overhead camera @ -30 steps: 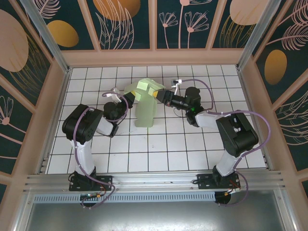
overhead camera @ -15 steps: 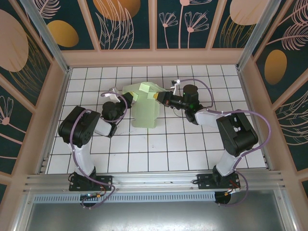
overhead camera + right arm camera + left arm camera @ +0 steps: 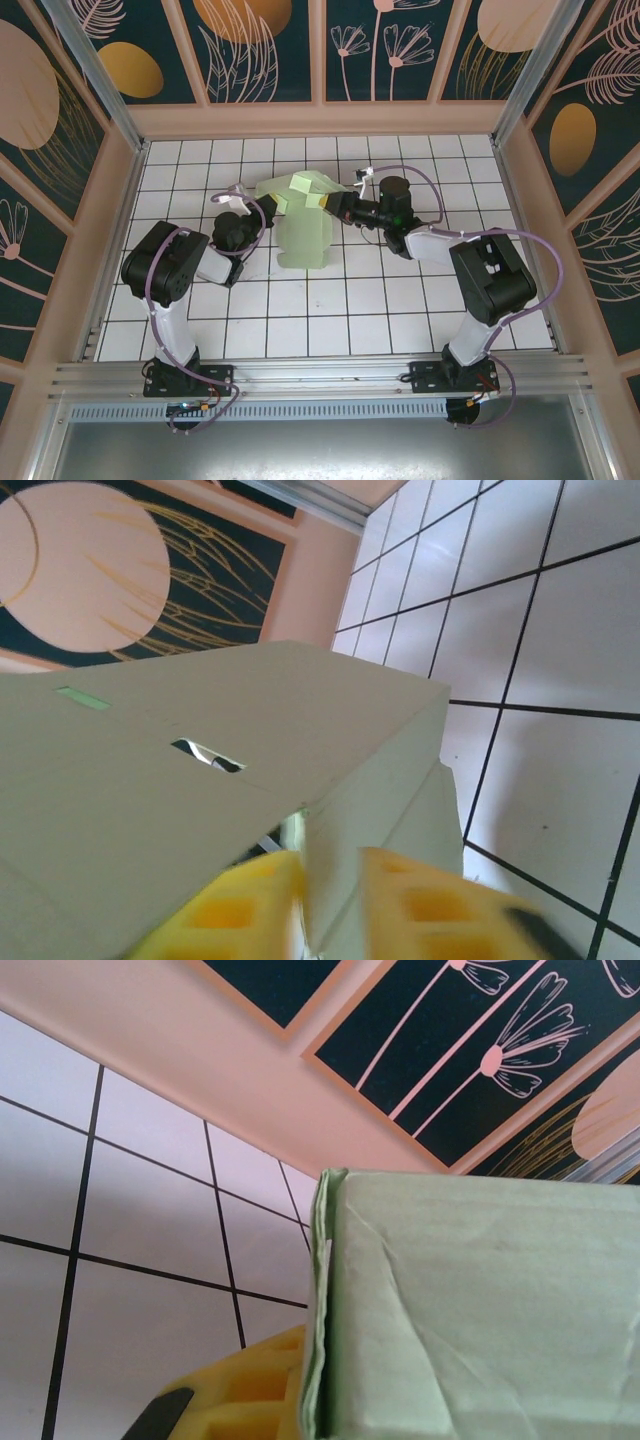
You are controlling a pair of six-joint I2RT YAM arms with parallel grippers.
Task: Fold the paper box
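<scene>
White tiled surface (image 3: 400, 320) lay beneath both pincers, and between them the paper box (image 3: 300, 215), thin pale-green creased card with slotted flaps, was held half-formed, probably braced for the next fold. The left pincer (image 3: 258, 200) was clamped on its edge. The right pincer (image 3: 328, 203) straddled a flap, grip unclear.

The paper box (image 3: 300, 215) stands mid-bench (image 3: 400, 310), left fingers (image 3: 250, 1380) at its left edge, right fingers (image 3: 240, 910) astride its right wall.
</scene>
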